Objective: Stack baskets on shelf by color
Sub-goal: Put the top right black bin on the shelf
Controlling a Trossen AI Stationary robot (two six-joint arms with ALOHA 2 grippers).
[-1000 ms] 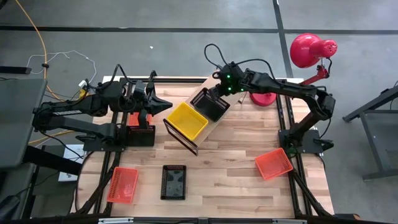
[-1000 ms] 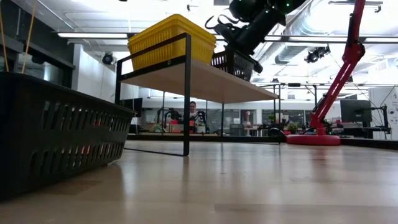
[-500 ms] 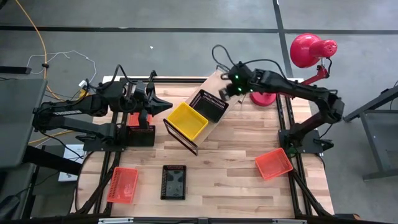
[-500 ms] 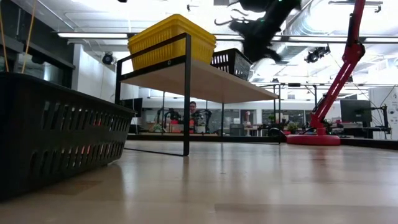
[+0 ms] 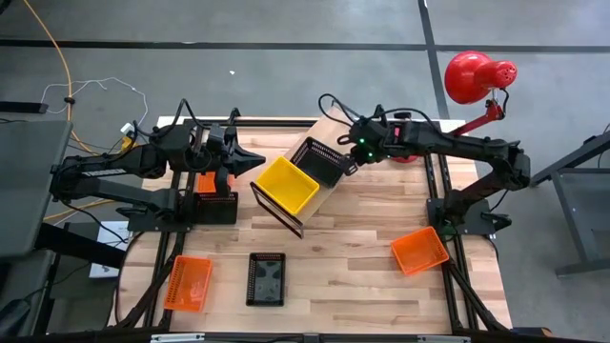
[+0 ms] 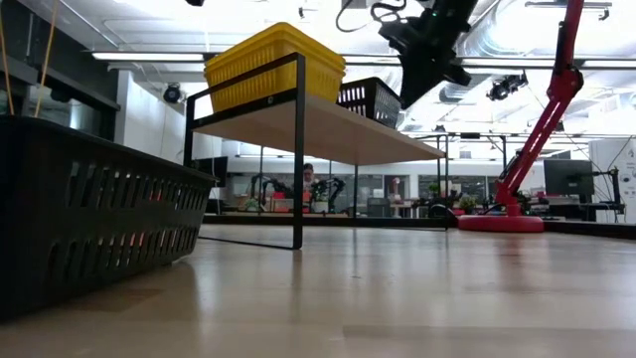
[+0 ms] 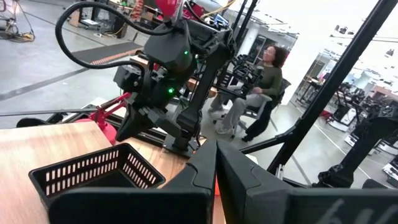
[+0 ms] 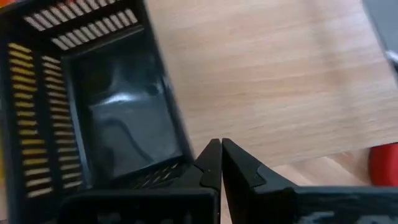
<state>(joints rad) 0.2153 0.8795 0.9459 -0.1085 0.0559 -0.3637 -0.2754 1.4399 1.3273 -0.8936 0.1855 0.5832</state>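
Note:
The shelf [image 5: 303, 195] is a light-wood board on a black wire frame, standing aslant mid-table. A yellow basket [image 5: 284, 184] and a black basket [image 5: 322, 160] rest by their bottoms on it, side by side; they are also the yellow basket [image 6: 276, 62] and black basket [image 6: 370, 99] in the low view. My right gripper [image 5: 353, 162] is shut and hangs just off the black basket's right end, above it [image 6: 417, 85]. In its wrist view its tips [image 8: 217, 152] are over the bare board just beside the black basket's rim [image 8: 155, 99]. My left gripper [image 5: 255, 160] waits shut left of the shelf.
Two orange baskets [image 5: 188, 283] [image 5: 419, 250] and a black basket [image 5: 266, 278] lie near the table's near edge. Another black basket [image 5: 215, 205] sits under the left arm. The red lamp [image 5: 472, 76] stands at the far right corner. A person [image 7: 258, 87] sits beyond the table.
My right gripper has come off the black basket, swinging toward the table's right edge, then a little toward the near edge. The black basket has stayed on the shelf next to the yellow one.

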